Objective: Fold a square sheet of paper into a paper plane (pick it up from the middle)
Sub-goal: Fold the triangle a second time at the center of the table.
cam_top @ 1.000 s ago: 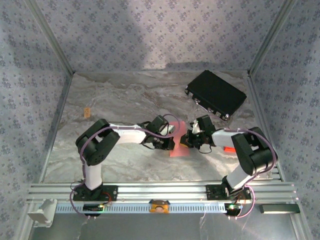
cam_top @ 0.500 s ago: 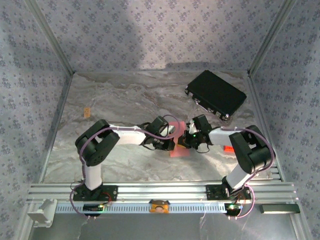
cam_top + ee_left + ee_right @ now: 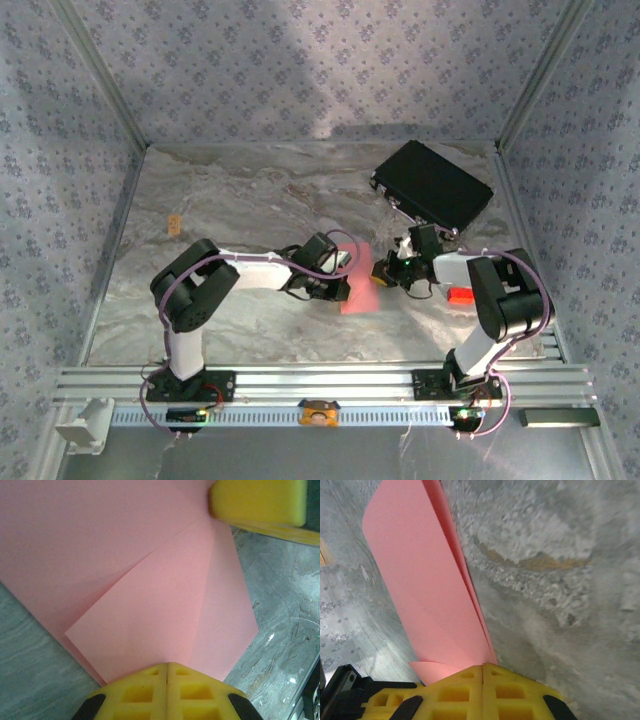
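While both arms are reaching inward from their bases at the near edge, the two hands are meeting over the middle of the worktop (image 3: 250, 200). The left arm is stretching low to the right, and the left hand (image 3: 343, 287) is lying at the left edge of the square sheet of paper (image 3: 362, 296). In the left wrist view its yellow pads (image 3: 145, 690) are pressing together along one seam. The sheet's near edge is running in beneath them, so this hand is closed on the paper.

The right arm is bending back toward the centre, and the right hand (image 3: 383, 273) is sitting at the sheet's right edge. In the right wrist view that hand (image 3: 483, 670) is likewise closed, with two pink layers (image 3: 430, 590) rising out of its seam.

The sheet (image 3: 150, 605) is partly folded, and a triangular flap is lying over the layer beneath it.

The worktop is showing a grey marbled finish, and patterned walls (image 3: 300, 70) are enclosing it on three sides. A black case (image 3: 432, 187) is lying well apart at the far right. A small orange tag (image 3: 174, 223) is lying near the left wall.

The sheet's nearest corner is sitting hidden under the left pads. A small red-orange item (image 3: 460, 296) beside the right arm is proving too small to identify.
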{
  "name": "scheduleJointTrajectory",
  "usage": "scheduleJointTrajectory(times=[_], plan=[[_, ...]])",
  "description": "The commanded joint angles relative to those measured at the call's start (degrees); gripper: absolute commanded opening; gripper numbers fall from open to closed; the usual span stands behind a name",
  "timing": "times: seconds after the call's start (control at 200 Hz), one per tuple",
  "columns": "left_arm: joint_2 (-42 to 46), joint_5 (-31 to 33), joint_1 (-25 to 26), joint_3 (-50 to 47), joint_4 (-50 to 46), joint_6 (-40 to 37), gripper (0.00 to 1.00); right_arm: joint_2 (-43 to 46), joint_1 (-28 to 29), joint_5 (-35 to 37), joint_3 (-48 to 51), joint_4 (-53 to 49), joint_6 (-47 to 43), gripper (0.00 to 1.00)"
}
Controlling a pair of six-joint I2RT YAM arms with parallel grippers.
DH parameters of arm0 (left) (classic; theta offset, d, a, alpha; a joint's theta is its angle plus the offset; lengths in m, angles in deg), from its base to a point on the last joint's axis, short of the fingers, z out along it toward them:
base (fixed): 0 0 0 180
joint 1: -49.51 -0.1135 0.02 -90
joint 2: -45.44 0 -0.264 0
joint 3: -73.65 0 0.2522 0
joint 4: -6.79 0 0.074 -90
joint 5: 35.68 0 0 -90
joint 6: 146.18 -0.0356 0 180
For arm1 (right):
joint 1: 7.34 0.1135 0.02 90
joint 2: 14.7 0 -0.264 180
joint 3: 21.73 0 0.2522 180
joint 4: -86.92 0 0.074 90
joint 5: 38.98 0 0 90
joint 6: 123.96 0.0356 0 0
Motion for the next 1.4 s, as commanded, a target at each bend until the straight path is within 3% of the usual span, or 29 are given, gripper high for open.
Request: scheduleJointTrajectory(times=[0.0, 0.28, 0.755, 1.059, 1.394], plan=[[-1.7, 4.73, 0.61, -2.98, -6.23, -0.83, 0.01, 3.14, 0.33, 1.27, -0.9, -2.4, -1.26, 0.02], [-1.24, 4.82, 0.46, -2.99, -6.08, -1.2, 0.01, 2.9, 5.46, 1.71, -1.17, -2.22, -0.59, 0.02], [4.82, 3.9, 1.21, 2.1, -5.23, -0.19, 0.09, -0.3, 4.98, 3.48, -0.4, -3.32, -0.57, 0.0], [0.17, -1.24, 1.69, 6.65, -2.84, 0.55, 0.09, -0.31, 4.81, 3.59, -0.41, -3.69, -0.67, 0.0], [-4.93, -1.71, 1.77, 8.21, -5.75, 1.68, 0.09, -0.7, 4.82, 3.57, -0.29, -3.69, -0.76, 0.0]])
